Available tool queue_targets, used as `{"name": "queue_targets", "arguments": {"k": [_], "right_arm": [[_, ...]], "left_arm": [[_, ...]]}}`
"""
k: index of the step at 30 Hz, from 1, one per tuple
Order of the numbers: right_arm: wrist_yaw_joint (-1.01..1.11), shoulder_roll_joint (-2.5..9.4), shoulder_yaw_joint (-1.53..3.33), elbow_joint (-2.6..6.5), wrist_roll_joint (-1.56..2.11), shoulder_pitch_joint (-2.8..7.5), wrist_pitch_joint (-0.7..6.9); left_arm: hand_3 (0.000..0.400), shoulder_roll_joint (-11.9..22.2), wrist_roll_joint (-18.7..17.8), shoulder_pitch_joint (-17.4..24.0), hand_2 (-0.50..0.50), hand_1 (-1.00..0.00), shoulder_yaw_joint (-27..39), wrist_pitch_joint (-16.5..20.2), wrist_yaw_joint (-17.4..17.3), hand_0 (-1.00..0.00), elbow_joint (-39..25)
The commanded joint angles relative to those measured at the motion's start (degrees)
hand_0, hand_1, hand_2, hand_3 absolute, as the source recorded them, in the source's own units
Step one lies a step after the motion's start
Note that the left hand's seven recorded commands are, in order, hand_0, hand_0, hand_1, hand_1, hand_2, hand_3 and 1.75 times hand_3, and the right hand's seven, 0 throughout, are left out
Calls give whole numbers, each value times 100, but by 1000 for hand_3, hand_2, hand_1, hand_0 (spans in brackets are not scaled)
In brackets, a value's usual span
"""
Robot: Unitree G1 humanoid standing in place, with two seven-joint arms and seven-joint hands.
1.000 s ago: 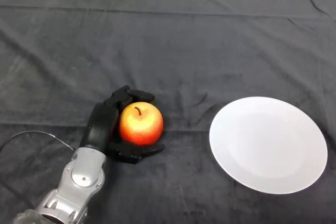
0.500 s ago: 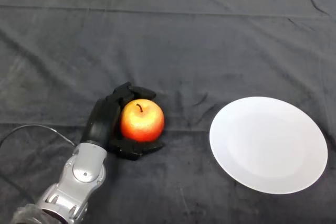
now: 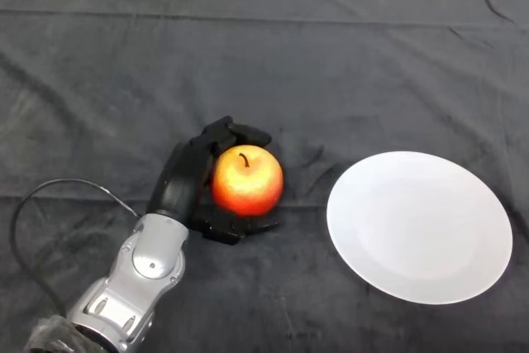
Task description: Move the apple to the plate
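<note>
Apple (image 3: 247, 181), one, stem up, in the curled grasp of the left hand (image 3: 186, 181), beside one white plate (image 3: 419, 226).

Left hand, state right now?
Left hand: shut on the apple, fingers and thumb curled round it, left of the plate.

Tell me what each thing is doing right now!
apple: stem up, held in the hand, left of the plate, not on it.
left hand: shut on the apple, fingers curled round its far side, thumb on the near side.
plate: white, lying flat on the dark cloth, nothing on it.
dark cloth: spread over the table, wrinkled.
</note>
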Motion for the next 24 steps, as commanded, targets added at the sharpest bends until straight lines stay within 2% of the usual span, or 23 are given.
{"name": "queue_targets", "arguments": {"k": [1,13,24], "right_arm": [[-42,-38,-62,-63,63,9,33],[-43,-39,-61,-63,63,9,34],[-36,-47,-63,-46,66,4,34]], "left_arm": [[400,50,90,-83,0,-1000,-200,109,81,-1000,-304],[400,-320,-24,-579,0,-1000,-728,235,288,-1000,-23],[400,-611,-486,-1199,0,-1000,-1496,189,414,-1000,467]]}}
